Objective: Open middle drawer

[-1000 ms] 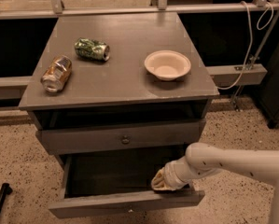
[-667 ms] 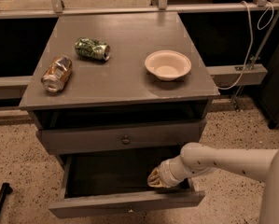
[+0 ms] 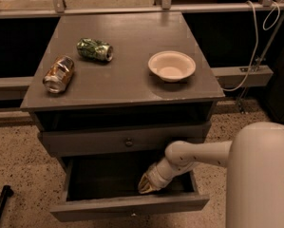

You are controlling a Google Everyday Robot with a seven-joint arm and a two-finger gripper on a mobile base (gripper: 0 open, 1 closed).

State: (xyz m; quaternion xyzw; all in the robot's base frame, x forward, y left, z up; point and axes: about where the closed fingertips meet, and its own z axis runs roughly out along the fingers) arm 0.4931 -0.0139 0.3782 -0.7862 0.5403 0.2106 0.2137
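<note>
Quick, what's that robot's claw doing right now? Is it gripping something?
Gripper: down inside the pulled-out grey wooden middle drawer; whether it is open, closed or holding anything cannot be told.

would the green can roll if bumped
Likely: the green can lies on its side on the cabinet top, so a nudge should roll it. It looks dented, so probably light, rolling unevenly. The tool sits inside the open middle drawer.
</note>
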